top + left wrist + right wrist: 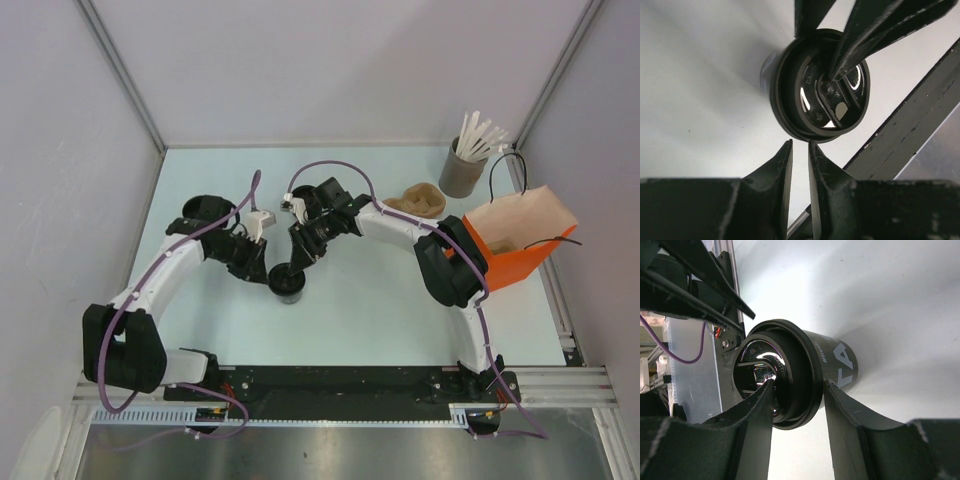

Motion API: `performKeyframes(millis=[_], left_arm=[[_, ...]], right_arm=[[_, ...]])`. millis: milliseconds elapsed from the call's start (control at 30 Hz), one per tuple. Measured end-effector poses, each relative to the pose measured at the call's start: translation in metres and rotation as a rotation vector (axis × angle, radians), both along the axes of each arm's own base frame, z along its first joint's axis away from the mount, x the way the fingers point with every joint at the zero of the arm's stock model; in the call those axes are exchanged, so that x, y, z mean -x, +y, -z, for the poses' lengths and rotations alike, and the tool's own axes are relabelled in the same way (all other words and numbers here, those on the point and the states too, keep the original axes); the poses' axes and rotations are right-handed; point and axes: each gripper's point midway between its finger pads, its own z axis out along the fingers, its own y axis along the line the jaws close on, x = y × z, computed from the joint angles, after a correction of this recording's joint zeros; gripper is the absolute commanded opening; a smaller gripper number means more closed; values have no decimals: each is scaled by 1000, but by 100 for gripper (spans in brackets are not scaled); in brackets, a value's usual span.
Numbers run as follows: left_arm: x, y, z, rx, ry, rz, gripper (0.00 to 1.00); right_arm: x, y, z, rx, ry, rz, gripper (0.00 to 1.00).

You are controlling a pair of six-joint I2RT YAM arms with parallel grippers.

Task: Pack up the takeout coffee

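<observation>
The takeout coffee (287, 283), a small black cup with a round black lid, stands upright mid-table. My right gripper (298, 260) is shut on its top edge. In the right wrist view one finger (762, 400) presses on the lid (790, 375) and the other sits against the cup wall (840, 362) just under the lid's rim. My left gripper (266, 268) hovers at the cup's left side. Its jaws (800, 144) stand a narrow gap apart with nothing between them, tips just short of the lid (815, 115). The orange bag (515, 245) stands open at the right.
A grey tub of white sticks (462, 170) stands at the back right, with a brown moulded paper piece (420, 200) beside it. White walls close in on three sides.
</observation>
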Motion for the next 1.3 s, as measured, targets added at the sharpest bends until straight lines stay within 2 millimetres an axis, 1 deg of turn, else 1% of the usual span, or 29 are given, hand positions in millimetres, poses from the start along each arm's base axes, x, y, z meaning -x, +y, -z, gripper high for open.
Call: performKeyframes(millis=[100, 233, 367, 600, 800, 967, 1133, 1300], left_arm=[[-4, 6, -1, 4, -6, -20, 25], [-5, 9, 1, 7, -10, -29, 29], [-3, 7, 4, 18, 5, -25, 31], [-5, 4, 6, 33, 11, -22, 31], [-6, 3, 7, 47, 26, -28, 30], [-5, 2, 8, 65, 55, -39, 23], [-3, 1, 11, 67, 79, -42, 21], [-2, 1, 15, 64, 97, -45, 23]], right_arm=[[0, 0, 0, 0, 0, 0, 45], [0, 0, 0, 0, -1, 0, 45], [0, 0, 0, 1, -2, 1, 45], [0, 0, 0, 2, -3, 1, 45], [0, 0, 0, 5, -8, 4, 45], [0, 0, 0, 6, -9, 5, 45], [0, 1, 1, 8, -10, 4, 45], [1, 1, 0, 8, -12, 3, 45]])
